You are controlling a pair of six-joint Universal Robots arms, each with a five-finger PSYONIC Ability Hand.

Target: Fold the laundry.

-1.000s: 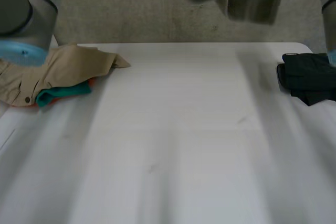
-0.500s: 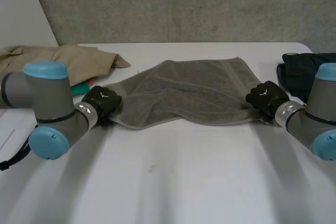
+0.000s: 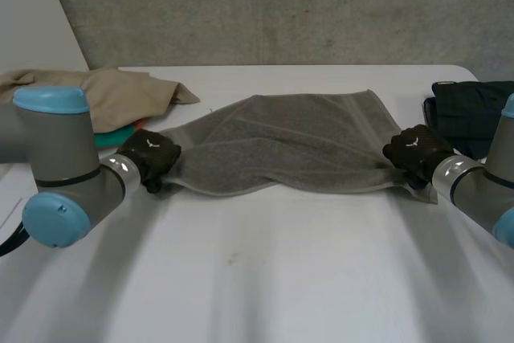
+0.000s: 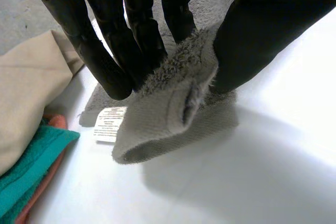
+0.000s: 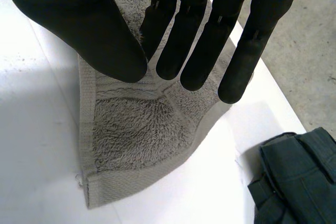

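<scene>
Front of table [image 3: 265, 279] bare. Left hand [image 4: 113, 51] pinches near-left corner of grey towel [image 3: 281, 142] between thumb and fingers; corner bunched, label [image 4: 107, 129] just beside. Right hand [image 5: 194, 40] nips near-right corner, straight fingers against thumb. Towel spread across table middle, rumpled, no fold made. Likely barely begun. Far left: tan garment [image 3: 120, 94] over teal cloth [image 3: 112, 137], heaped. Far right: dark garment [image 3: 474, 114], whether folded unclear.

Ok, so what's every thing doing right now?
grey towel: spread out, rumpled, on the table.
left hand: pinching the towel's corner.
right hand: pinching the towel's other near corner.
tan garment: crumpled, lying on the teal cloth.
dark garment: folded, beside the right hand.
</scene>
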